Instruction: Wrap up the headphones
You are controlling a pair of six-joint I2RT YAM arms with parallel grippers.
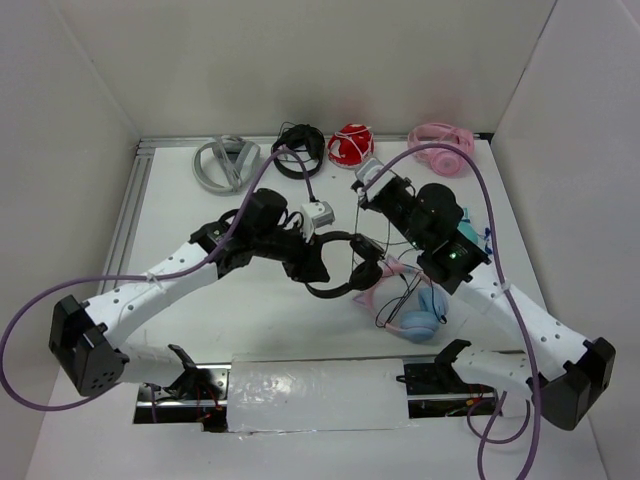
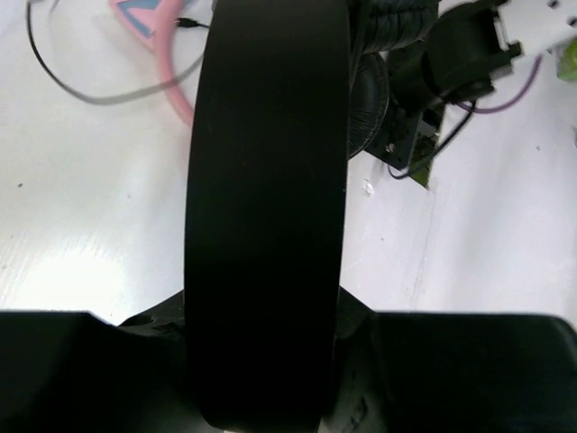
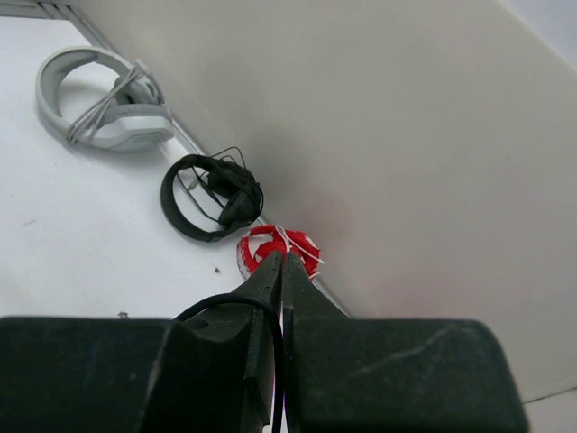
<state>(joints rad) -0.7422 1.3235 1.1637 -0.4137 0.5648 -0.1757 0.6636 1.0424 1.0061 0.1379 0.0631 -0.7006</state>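
Note:
The headphones (image 1: pixel 328 291), black with a thin band, hang over the middle of the table. My left gripper (image 1: pixel 308 264) is shut on their headband (image 2: pixel 266 207), which fills the left wrist view between the jaws of that left gripper (image 2: pixel 263 361). An ear cup (image 2: pixel 370 99) shows past the band. My right gripper (image 1: pixel 360 190) is raised behind the headphones and points toward the back wall. In the right wrist view, that right gripper (image 3: pixel 283 271) has its jaws nearly together, with the thin black cord (image 3: pixel 216 302) looping over one finger and running down between them.
Along the back wall lie a grey pair (image 1: pixel 225 163), a chunkier black pair (image 1: pixel 300 150), a red pair (image 1: pixel 350 145) and a pink pair (image 1: pixel 440 145). A pink cat-ear pair with blue cups (image 1: pixel 420 310) lies just right of the held headphones. White walls enclose the table.

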